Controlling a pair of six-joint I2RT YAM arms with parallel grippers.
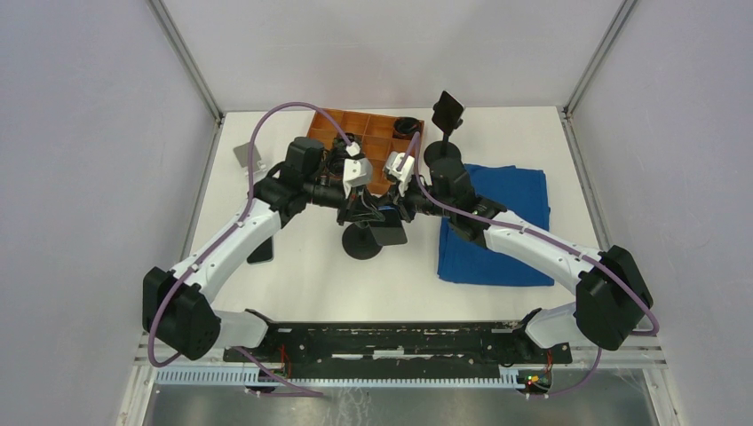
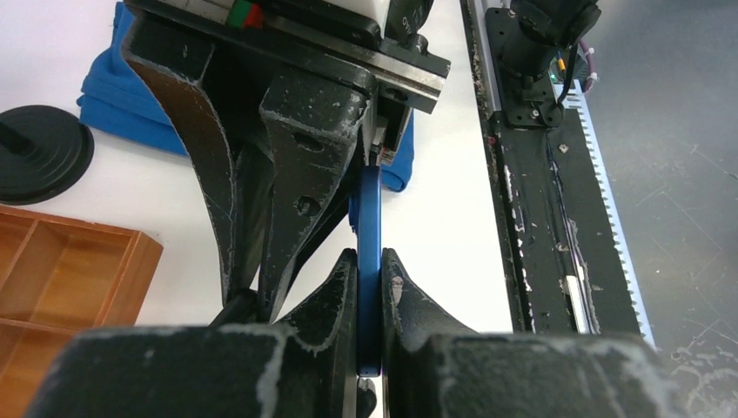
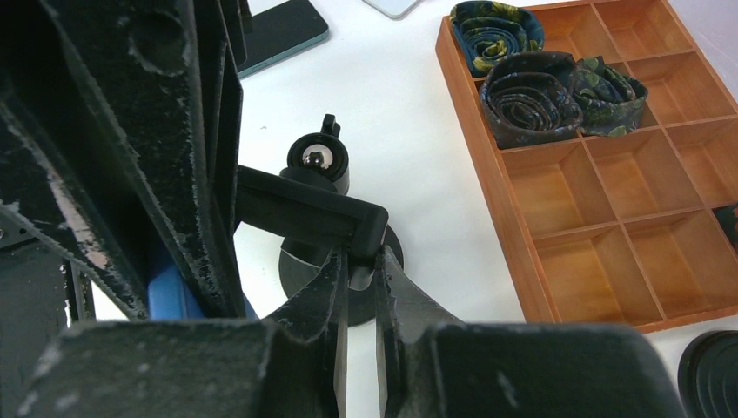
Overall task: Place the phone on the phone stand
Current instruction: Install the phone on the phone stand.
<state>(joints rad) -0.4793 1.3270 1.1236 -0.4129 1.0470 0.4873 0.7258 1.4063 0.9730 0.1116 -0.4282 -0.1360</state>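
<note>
On the white table [image 1: 311, 284], the folded blue cloth [image 1: 497, 226] lies at 3 o'clock from the centre and the orange wooden compartment tray [image 1: 330, 122] at 12 o'clock. Both arms meet between them, over the black phone stand with a round base [image 1: 360, 244].

The right gripper [image 3: 358, 261] is nearly closed, pinching the end of the stand's black cradle bar [image 3: 305, 213]. The left gripper [image 2: 370, 261] is closed on the thin blue slab-shaped phone [image 2: 369, 200], which is clear of the table.

In the left wrist view the phone shows edge-on. Its long axis runs 12 to 6 o'clock, straight out past the fingertips towards the other arm.

In the right wrist view a strip of that blue edge shows at 8 o'clock from the right jaws, close beside the bar. The left fingers hide any contact between them.

I judge that the coming move depends on this gap. The left arm carries the phone, and must bring its flat face square to the cradle while the right arm steadies the bar.
</note>
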